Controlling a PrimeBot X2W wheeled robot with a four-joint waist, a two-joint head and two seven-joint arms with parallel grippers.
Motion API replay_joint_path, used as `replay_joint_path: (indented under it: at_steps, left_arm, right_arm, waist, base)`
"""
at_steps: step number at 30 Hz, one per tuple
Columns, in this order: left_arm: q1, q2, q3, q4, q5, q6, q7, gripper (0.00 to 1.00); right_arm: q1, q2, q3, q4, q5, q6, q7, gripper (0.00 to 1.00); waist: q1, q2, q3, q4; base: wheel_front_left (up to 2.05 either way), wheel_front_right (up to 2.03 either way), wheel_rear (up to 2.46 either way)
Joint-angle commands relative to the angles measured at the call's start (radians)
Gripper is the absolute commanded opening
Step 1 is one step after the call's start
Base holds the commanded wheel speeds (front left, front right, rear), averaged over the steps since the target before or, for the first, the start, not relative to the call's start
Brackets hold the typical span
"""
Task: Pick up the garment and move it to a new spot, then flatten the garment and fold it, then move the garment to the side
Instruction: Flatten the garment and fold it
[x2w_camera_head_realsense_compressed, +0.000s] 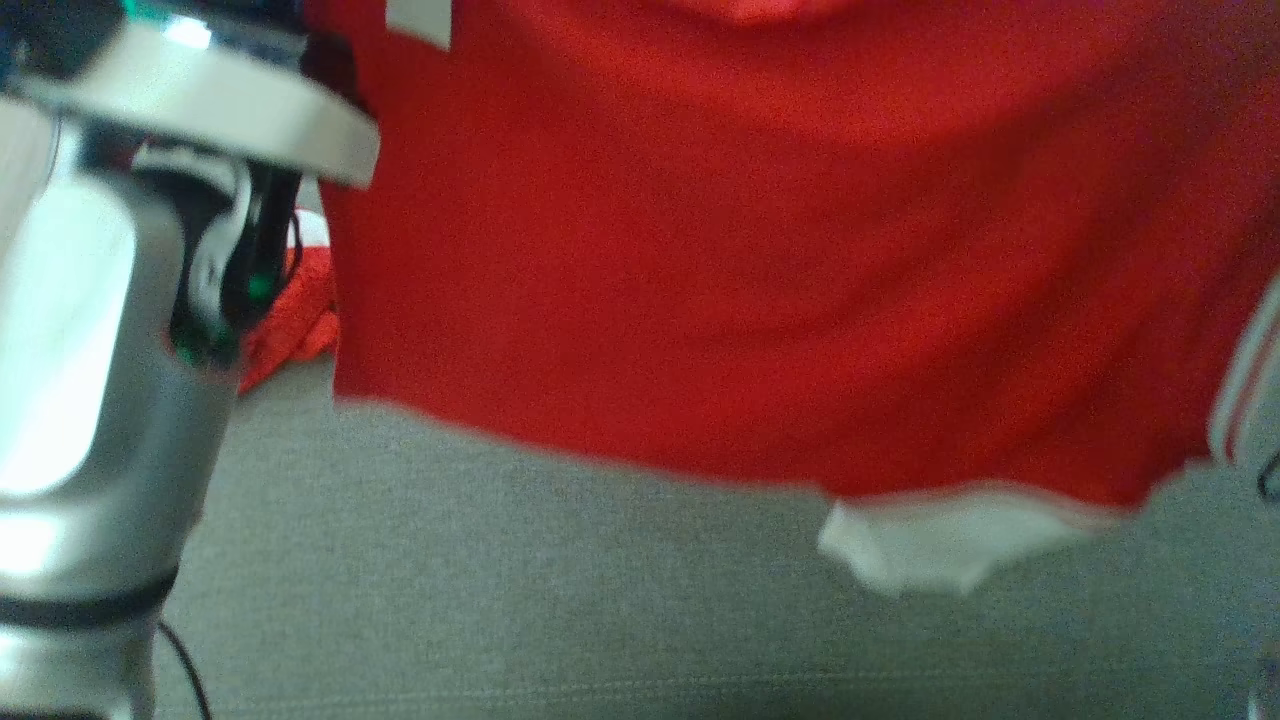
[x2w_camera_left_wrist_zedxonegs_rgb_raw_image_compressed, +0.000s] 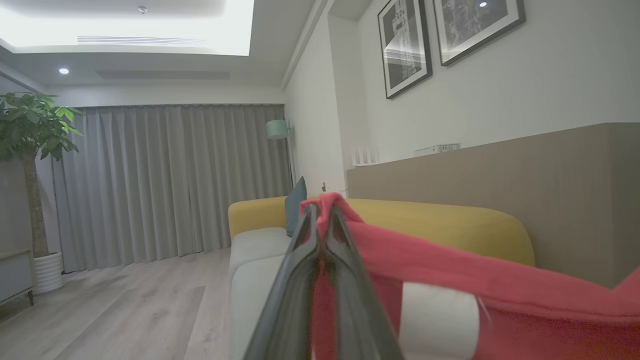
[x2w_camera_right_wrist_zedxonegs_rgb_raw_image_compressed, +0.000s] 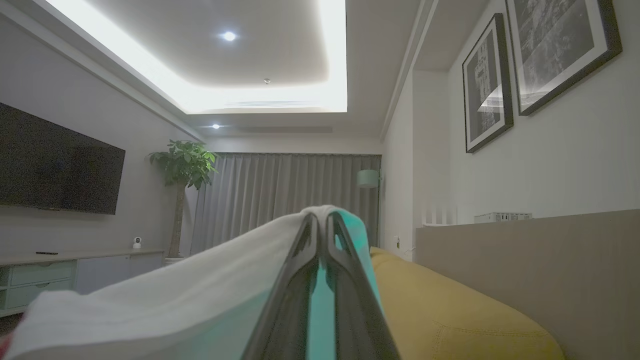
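Note:
The garment (x2w_camera_head_realsense_compressed: 760, 260) is a red shirt with white trim. It hangs spread out in the air above the grey sofa seat (x2w_camera_head_realsense_compressed: 500, 620), its white-edged hem drooping at the lower right. My left gripper (x2w_camera_left_wrist_zedxonegs_rgb_raw_image_compressed: 322, 212) is shut on a red edge of the garment (x2w_camera_left_wrist_zedxonegs_rgb_raw_image_compressed: 450, 280), which trails off to the right. My right gripper (x2w_camera_right_wrist_zedxonegs_rgb_raw_image_compressed: 322, 220) is shut on a white and teal part of the garment (x2w_camera_right_wrist_zedxonegs_rgb_raw_image_compressed: 190, 290), which drapes away to the left. My pale left forearm (x2w_camera_head_realsense_compressed: 90, 330) stands at the left of the head view.
The sofa's yellow backrest (x2w_camera_left_wrist_zedxonegs_rgb_raw_image_compressed: 450, 220) runs along a wood-panelled half wall (x2w_camera_left_wrist_zedxonegs_rgb_raw_image_compressed: 550, 190) with framed pictures (x2w_camera_left_wrist_zedxonegs_rgb_raw_image_compressed: 405, 45) above. A teal cushion (x2w_camera_left_wrist_zedxonegs_rgb_raw_image_compressed: 296, 205), grey curtains (x2w_camera_left_wrist_zedxonegs_rgb_raw_image_compressed: 170, 180), a potted plant (x2w_camera_left_wrist_zedxonegs_rgb_raw_image_compressed: 30, 165) and a wall television (x2w_camera_right_wrist_zedxonegs_rgb_raw_image_compressed: 55, 165) are further off. Wooden floor (x2w_camera_left_wrist_zedxonegs_rgb_raw_image_compressed: 125, 310) lies left of the sofa.

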Motion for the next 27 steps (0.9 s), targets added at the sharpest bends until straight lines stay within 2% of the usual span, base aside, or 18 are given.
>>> replay_joint_path:
  at_steps: [1, 4, 8, 9, 15, 22, 27]
  left_arm:
    - [-0.105, 0.012, 0.035, 0.034, -0.005, -0.013, -0.020, 0.00]
    - [-0.206, -0.031, 0.033, 0.183, -0.012, -0.041, -0.079, 0.00]
    - [-0.366, -0.074, 0.035, 0.426, -0.004, -0.082, -0.180, 0.00]
    - [-0.366, -0.074, 0.035, 0.426, -0.004, -0.082, -0.180, 0.00]
    - [-0.509, -0.124, 0.048, 0.730, -0.008, -0.134, -0.256, 0.00]
    - [-0.462, -0.193, 0.054, 1.053, -0.051, -0.189, -0.267, 0.00]
    - [-0.411, -0.219, 0.066, 1.193, -0.079, -0.211, -0.269, 0.00]
  right_arm:
    - [-0.103, -0.018, 0.039, 0.031, 0.019, 0.004, -0.018, 0.00]
    - [-0.242, -0.033, 0.097, 0.177, 0.034, 0.004, -0.067, 0.00]
    - [-0.448, -0.015, 0.170, 0.407, 0.060, 0.004, -0.174, 0.00]
    - [-0.448, -0.015, 0.170, 0.407, 0.060, 0.004, -0.174, 0.00]
    - [-0.632, 0.038, 0.309, 0.743, 0.102, 0.004, -0.292, 0.00]
    - [-0.612, 0.081, 0.425, 1.053, 0.176, 0.004, -0.360, 0.00]
    - [-0.538, 0.118, 0.484, 1.183, 0.250, 0.004, -0.387, 0.00]
  waist:
    - [-0.0001, 0.0000, 0.030, 0.001]
    - [-0.0001, 0.0000, 0.056, 0.002]
    - [-0.0001, 0.0000, 0.086, -0.011]
    - [-0.0001, 0.0000, 0.086, -0.011]
    - [-0.0001, 0.0000, 0.165, -0.044]
    - [-0.0001, 0.0000, 0.270, -0.051]
    - [-0.0001, 0.0000, 0.320, -0.056]
  base:
    - [0.00, 0.00, 0.00]
    - [0.00, 0.00, 0.00]
    - [0.00, 0.00, 0.00]
    - [0.00, 0.00, 0.00]
    - [0.00, 0.00, 0.00]
    - [0.00, 0.00, 0.00]
    - [0.00, 0.00, 0.00]
